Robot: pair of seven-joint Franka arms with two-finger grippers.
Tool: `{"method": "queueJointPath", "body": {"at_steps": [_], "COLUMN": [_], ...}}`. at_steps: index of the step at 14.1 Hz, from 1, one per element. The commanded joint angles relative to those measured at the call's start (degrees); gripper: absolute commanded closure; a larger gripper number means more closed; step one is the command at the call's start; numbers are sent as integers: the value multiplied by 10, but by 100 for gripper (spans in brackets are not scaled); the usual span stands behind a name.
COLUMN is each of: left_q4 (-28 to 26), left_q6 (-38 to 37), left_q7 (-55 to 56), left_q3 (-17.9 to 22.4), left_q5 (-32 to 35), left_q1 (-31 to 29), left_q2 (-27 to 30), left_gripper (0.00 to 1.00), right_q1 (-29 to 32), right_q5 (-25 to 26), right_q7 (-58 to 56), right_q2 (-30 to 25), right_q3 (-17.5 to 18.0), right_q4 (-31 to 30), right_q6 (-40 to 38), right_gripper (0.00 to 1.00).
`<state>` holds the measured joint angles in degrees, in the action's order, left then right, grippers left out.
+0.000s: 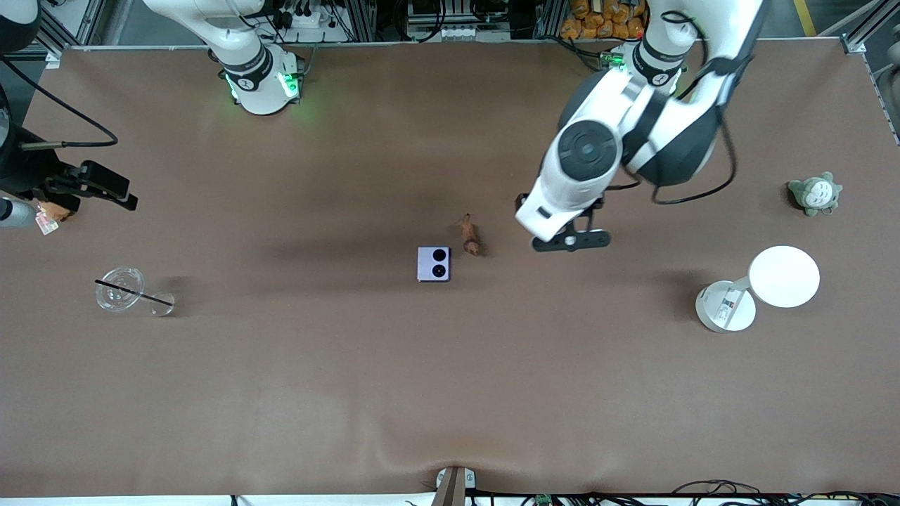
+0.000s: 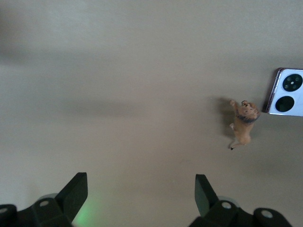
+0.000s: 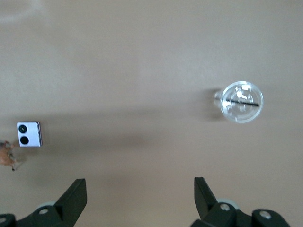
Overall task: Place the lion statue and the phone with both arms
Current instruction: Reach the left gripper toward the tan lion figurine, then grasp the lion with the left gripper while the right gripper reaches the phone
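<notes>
The lion statue (image 1: 470,235) lies on the brown table, small and orange-brown. The pale lavender phone (image 1: 434,263) lies just beside it, slightly nearer the front camera, its two black camera circles up. My left gripper (image 1: 569,241) hangs open and empty over bare table beside the lion, toward the left arm's end. The left wrist view shows the lion (image 2: 244,124) and phone (image 2: 288,92) off to one side of my left gripper (image 2: 141,184). My right gripper (image 3: 139,187) is open and empty, high over the right arm's end (image 1: 84,184). Its view shows the phone (image 3: 29,134) and lion (image 3: 6,158) far off.
A clear glass cup (image 1: 121,288) with a black straw stands toward the right arm's end. A brown plush with a tag (image 1: 50,214) peeks out under the right arm. A grey-green plush (image 1: 815,193) and a white round stand (image 1: 784,276) sit toward the left arm's end.
</notes>
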<state>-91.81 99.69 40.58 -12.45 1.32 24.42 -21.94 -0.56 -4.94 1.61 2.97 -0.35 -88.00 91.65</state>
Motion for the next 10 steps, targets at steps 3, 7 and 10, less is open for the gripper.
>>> {"method": "queueJointPath", "body": {"at_steps": [3,7,10], "left_q4": [11,11,11], "left_q6": [76,147,189], "left_q7": [116,173,192], "left_q3": [2,3,2], "left_q5": [4,10,11], "left_q1": [52,86,96], "left_q2": [-56,-100,-129], "left_gripper": [0,0,0], "right_q1": [-47,-94,-109], "right_q5": [-7,-7,-9], "right_q7": [-1,4,6], "right_q2": [43,85,121], "right_q3": [3,3,3], "right_q4": [13,13,12], "right_q6": [38,83,86], "right_gripper": [0,0,0]}}
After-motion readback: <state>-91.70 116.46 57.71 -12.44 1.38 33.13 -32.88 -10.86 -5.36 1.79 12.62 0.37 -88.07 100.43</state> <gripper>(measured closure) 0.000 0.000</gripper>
